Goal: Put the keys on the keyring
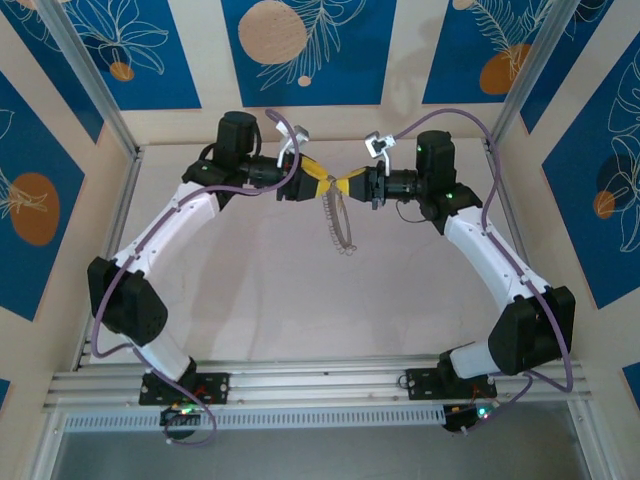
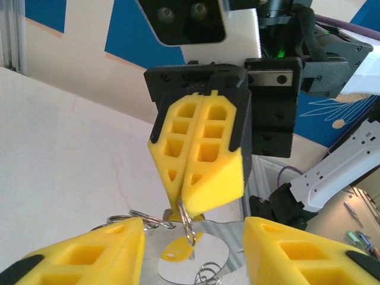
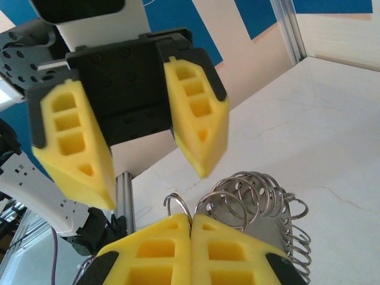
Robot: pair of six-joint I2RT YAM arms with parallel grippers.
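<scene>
My right gripper (image 3: 191, 221) is shut on a thin silver keyring (image 3: 180, 205), which sticks up between its yellow pads. In the left wrist view the same keyring (image 2: 187, 222) hangs from the right gripper (image 2: 181, 203). Just under it is a small yellow-orange piece with a hole (image 2: 176, 253), apparently the key; I cannot tell whether it is threaded on. My left gripper (image 2: 193, 255) stands open, a finger on either side of the ring, touching nothing. From above, the left gripper (image 1: 318, 183) and right gripper (image 1: 348, 187) meet tip to tip.
A shiny metal plate (image 3: 279, 237) carrying several more split rings (image 3: 261, 190) hangs under the grippers, seen as a strip (image 1: 338, 225) from above. Aluminium frame posts and the blue-patterned walls (image 1: 300, 50) close in the table.
</scene>
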